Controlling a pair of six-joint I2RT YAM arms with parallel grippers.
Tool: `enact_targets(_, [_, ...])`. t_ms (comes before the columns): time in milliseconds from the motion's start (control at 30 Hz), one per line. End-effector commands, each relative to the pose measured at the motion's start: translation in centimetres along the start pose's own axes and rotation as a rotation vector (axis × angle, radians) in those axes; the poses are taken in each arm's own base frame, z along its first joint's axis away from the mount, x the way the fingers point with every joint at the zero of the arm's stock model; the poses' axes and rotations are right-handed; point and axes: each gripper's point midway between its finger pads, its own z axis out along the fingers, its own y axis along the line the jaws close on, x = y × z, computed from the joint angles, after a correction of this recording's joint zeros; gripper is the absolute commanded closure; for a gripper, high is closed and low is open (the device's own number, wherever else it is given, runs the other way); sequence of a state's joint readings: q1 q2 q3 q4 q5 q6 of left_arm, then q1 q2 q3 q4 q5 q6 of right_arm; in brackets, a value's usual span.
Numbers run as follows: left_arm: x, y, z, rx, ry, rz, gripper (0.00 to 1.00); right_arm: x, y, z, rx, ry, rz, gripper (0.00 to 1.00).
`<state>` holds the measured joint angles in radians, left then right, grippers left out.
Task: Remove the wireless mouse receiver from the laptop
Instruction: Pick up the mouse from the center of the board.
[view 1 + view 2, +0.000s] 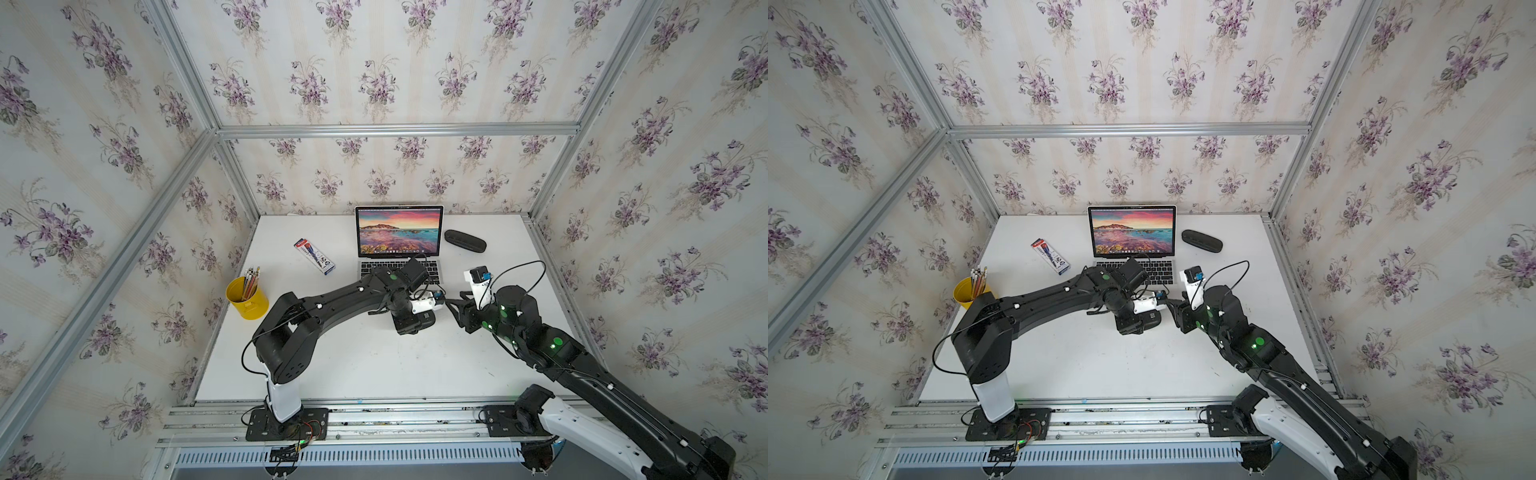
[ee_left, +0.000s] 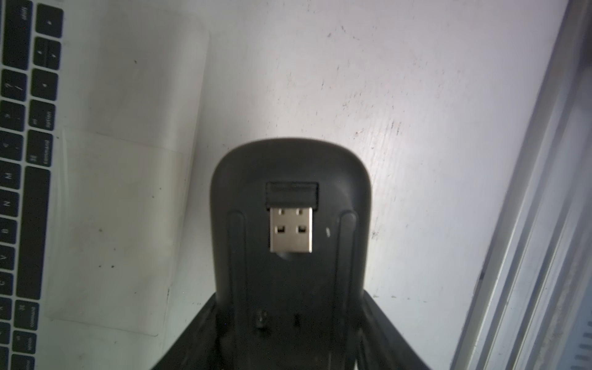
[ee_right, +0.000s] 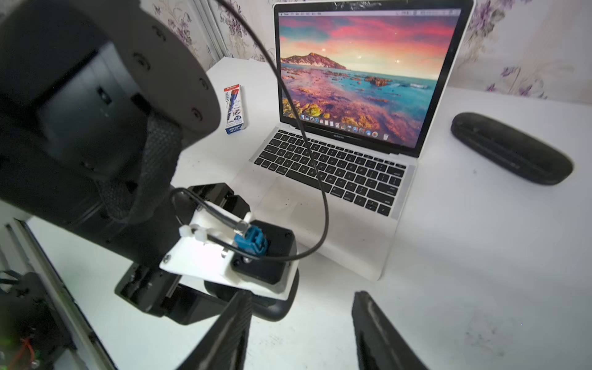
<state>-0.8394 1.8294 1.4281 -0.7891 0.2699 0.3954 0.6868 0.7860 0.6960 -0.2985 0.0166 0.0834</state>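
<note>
The wireless mouse receiver (image 2: 291, 221), a black cap with a bare silver USB plug, lies on the upturned underside of a black mouse (image 2: 288, 160). My left gripper (image 2: 290, 333) is shut on that mouse, holding it just off the laptop's front right corner. The silver laptop (image 1: 399, 232) stands open at the back of the table with a sunset seascape on its screen (image 3: 362, 73). My right gripper (image 3: 301, 326) is open and holds nothing. It hovers over the table right beside the mouse (image 3: 275, 312) and the left wrist.
A long black case (image 1: 465, 241) lies to the right of the laptop. A pen box (image 1: 314, 255) lies to its left. A yellow cup of pencils (image 1: 247, 297) stands at the table's left edge. Both arms meet in front of the laptop. Aluminium frame rails (image 1: 374, 415) border the table.
</note>
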Motion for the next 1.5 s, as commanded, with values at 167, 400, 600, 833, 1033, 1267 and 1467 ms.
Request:
enact_targets(167, [0.6,-0.4,-2.8,0.047,0.002,-0.001,0.57,0.2,-2.0,-0.8,0.237,0.059,-0.787,0.39])
enact_targets(400, [-0.1,0.1,-5.0,0.014,-0.025,0.019,0.57,4.5,1.3,0.5,0.207,-0.098,-1.317,0.31])
enact_targets(600, [-0.7,0.0,-5.8,0.028,-0.038,0.042,0.56,2.1,2.6,-0.2,0.26,-0.288,-1.35,0.26])
enact_targets(833, [-1.5,0.0,-5.8,0.054,-0.045,0.045,0.57,2.9,3.6,0.4,0.212,-0.302,-1.366,0.25])
enact_targets(1033, [-2.2,-0.7,-6.5,0.083,-0.076,0.05,0.56,3.1,4.0,0.5,0.195,-0.31,-1.352,0.25])
enact_targets(1267, [-2.5,-1.2,-7.0,0.101,-0.084,0.061,0.56,2.7,4.5,0.7,0.206,-0.324,-1.371,0.25])
enact_targets(1467, [-3.0,-1.5,-7.8,0.097,-0.089,0.085,0.55,2.4,4.7,1.6,0.258,-0.279,-1.423,0.3])
